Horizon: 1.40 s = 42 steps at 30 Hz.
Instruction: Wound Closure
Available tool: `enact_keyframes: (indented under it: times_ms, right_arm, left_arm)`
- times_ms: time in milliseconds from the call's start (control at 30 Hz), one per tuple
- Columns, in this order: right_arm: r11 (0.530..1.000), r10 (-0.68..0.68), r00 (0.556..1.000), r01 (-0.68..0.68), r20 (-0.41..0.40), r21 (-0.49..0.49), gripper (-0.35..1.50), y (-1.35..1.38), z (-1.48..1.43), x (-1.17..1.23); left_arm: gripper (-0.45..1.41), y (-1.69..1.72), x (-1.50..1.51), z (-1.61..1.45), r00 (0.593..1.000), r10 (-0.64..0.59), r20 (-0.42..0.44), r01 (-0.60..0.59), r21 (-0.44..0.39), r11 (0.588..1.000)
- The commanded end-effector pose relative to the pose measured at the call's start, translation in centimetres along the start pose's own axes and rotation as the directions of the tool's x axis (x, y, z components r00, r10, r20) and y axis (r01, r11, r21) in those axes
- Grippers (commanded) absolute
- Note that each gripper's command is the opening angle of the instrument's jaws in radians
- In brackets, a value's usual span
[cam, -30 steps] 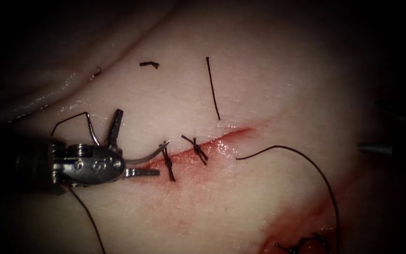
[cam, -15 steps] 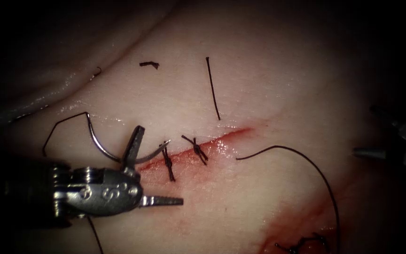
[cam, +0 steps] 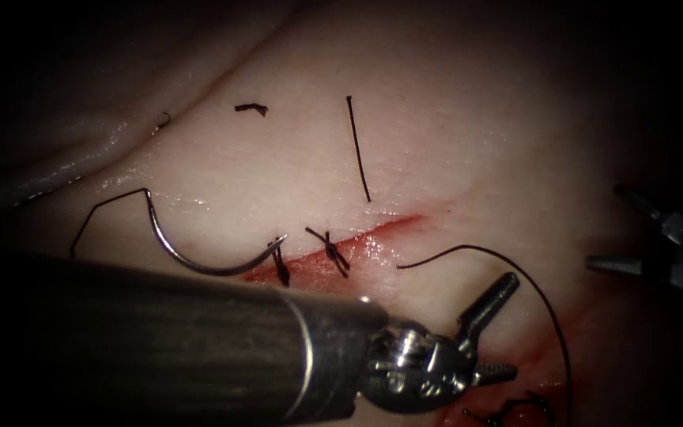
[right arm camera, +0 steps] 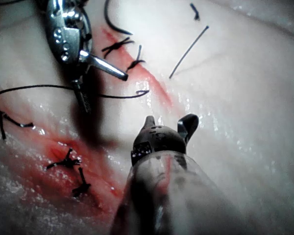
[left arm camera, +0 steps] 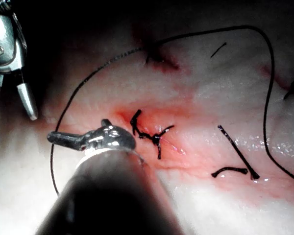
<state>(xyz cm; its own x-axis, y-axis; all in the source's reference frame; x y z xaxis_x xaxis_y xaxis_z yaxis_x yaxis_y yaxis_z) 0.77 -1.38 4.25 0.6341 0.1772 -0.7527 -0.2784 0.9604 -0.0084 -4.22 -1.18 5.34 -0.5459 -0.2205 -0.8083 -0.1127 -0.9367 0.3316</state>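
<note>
the needle [cam: 199, 255] lies free on the tissue [cam: 452, 142] left of the cut [cam: 357, 241], its point at the cut's left end beside two knots, thread [cam: 100, 209] trailing from its blunt end. the left tool [cam: 496, 328] sits below the cut, jaws spread, holding nothing. at the far right the right tool [cam: 622, 229] is spread and empty too.

Left tool over the stitched tissue

The left tool [left arm camera: 83, 139] hovers empty beside a dark knot [left arm camera: 149, 133] on the reddened tissue [left arm camera: 196, 205], jaws seemingly apart. Thread [left arm camera: 269, 88] loops around; cut ends [left arm camera: 235, 156] lie nearby.
</note>
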Motion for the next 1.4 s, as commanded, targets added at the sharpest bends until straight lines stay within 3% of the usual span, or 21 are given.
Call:
enact_keyframes:
  times_ms: [33, 467, 900, 1400]
  right_arm:
    - [1.0, 0.0, 1.0, 0.0, -0.002, 0.001, 1.38, -0.06, 0.07, 0.0]
    - [1.0, -0.001, 1.0, 0.001, -0.002, 0.0, 1.38, -0.04, 0.09, -0.03]
    - [1.0, 0.005, 1.0, -0.005, -0.008, 0.002, 1.38, -0.02, 0.09, -0.11]
    - [1.0, 0.014, 1.0, -0.014, -0.005, 0.013, 1.38, -0.06, 0.15, -0.19]
  left_arm:
    - [0.8, 0.06, 0.0, 0.09, 1.0, 0.009, -0.014, -0.009, 0.003, 1.0]
    - [0.75, 0.03, 0.15, 0.09, 0.995, 0.055, -0.084, -0.05, 0.062, 0.997]
    - [0.73, 0.2, 0.49, 0.08, 0.981, 0.133, -0.142, -0.126, 0.057, 0.99]
    - [0.63, 0.24, 0.66, -0.07, 0.968, 0.185, -0.169, -0.178, 0.058, 0.982]
